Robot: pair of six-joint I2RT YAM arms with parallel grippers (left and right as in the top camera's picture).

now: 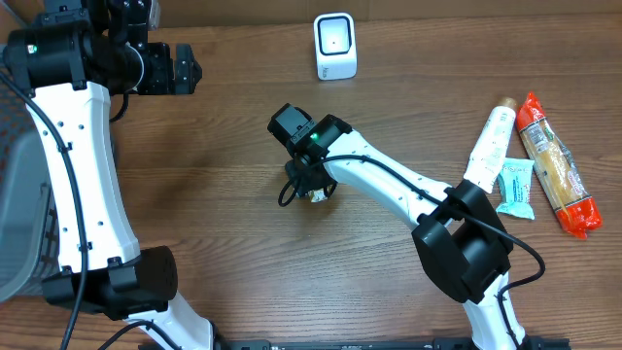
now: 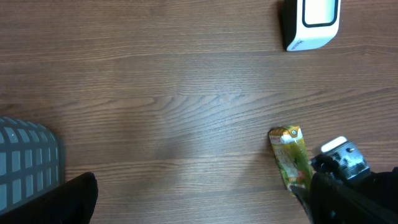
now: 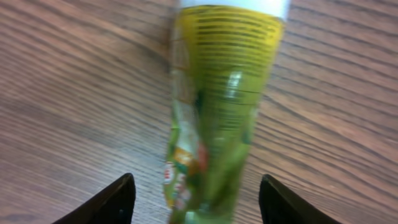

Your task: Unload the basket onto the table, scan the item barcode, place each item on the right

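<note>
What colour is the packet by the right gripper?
The packet is yellow-green, clearest in the right wrist view.

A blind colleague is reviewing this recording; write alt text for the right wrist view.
A green and yellow packet lies on the wooden table, blurred, with a white band at its far end. The two black fingertips of the right gripper stand open on either side of its near end, clear of it.

- We see a tabletop (image 1: 224, 146) of brown wood grain, smooth and matt.
- We see the packet (image 3: 217, 112) in glossy, crinkled green plastic film.
- We see the scanner (image 1: 335, 46) in shiny white plastic.
</note>
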